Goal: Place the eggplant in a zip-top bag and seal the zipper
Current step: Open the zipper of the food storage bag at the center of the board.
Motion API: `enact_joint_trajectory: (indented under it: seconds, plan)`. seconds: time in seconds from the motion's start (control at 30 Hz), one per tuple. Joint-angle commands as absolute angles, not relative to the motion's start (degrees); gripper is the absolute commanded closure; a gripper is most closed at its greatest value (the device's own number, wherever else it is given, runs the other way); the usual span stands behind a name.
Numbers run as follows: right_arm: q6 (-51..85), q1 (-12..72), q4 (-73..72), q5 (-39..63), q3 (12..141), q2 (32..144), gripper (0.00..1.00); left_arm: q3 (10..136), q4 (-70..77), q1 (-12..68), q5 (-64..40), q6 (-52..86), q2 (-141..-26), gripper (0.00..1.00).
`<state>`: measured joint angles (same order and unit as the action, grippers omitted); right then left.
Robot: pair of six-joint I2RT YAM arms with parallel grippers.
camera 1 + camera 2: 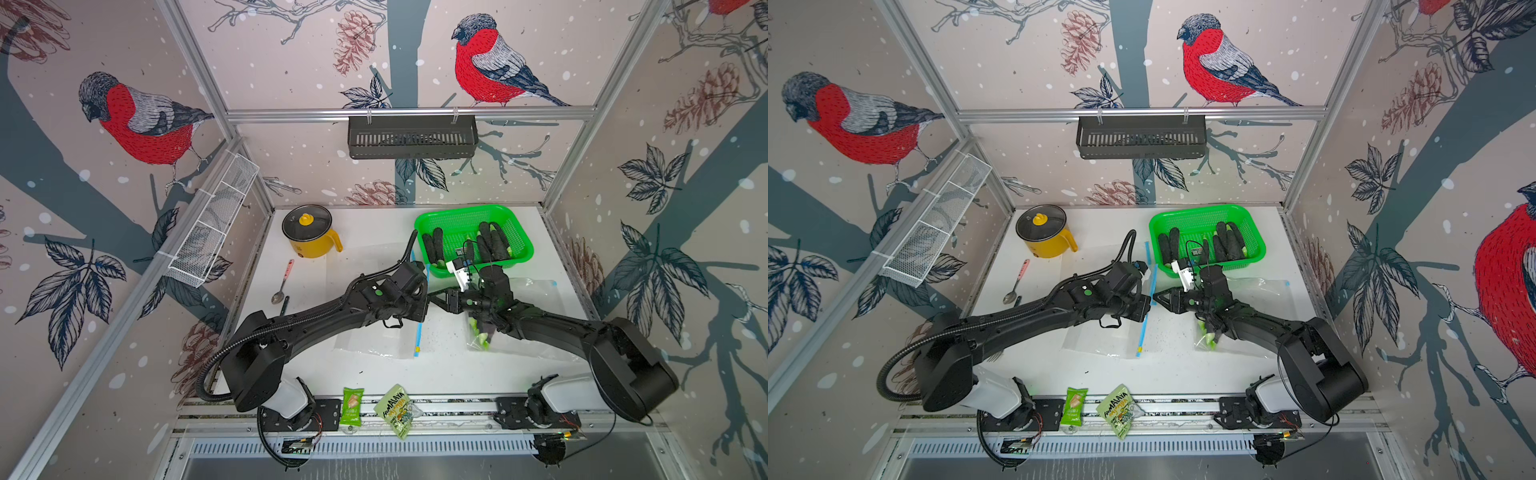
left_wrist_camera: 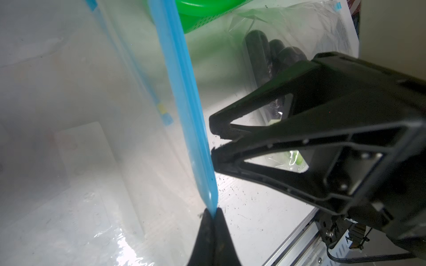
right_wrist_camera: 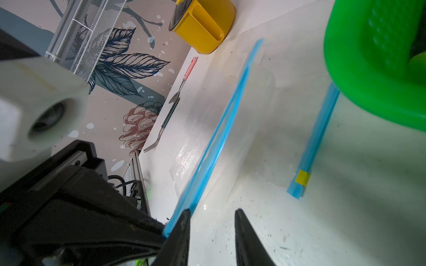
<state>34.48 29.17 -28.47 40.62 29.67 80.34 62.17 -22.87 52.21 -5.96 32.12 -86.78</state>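
Your left gripper point(image 2: 213, 214) is clamped on the blue zipper point(image 2: 182, 92). Your right gripper point(image 3: 213, 214), at its three o'clock, stands apart and empty. Closing now could miss it.

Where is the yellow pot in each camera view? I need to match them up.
Top view: yellow pot at the table's far left corner.
Top view: yellow pot, same corner.
Left wrist: not in it.
Right wrist: yellow pot past the spoon.
Shared landmark: green basket, in all four.

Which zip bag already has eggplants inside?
The right bag, under the right arm: dark eggplants show through it. The left bag, pinched by the left end effector, looks empty.
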Motion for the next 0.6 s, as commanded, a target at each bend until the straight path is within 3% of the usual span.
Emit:
enact_joint_trajectory:
  seconds: [0.0,0.57]
  plan:
    - [35.33,29.81,-31.56,41.57,30.23,80.85,0.66,62.1,-20.68,52.12,-6.5,31.92,-86.66,1.0]
    - [36.17,30.46,-32.62,40.88,31.24,82.46,0.69,62.29,-20.68,52.12,-6.59,31.84,-87.14,1.0]
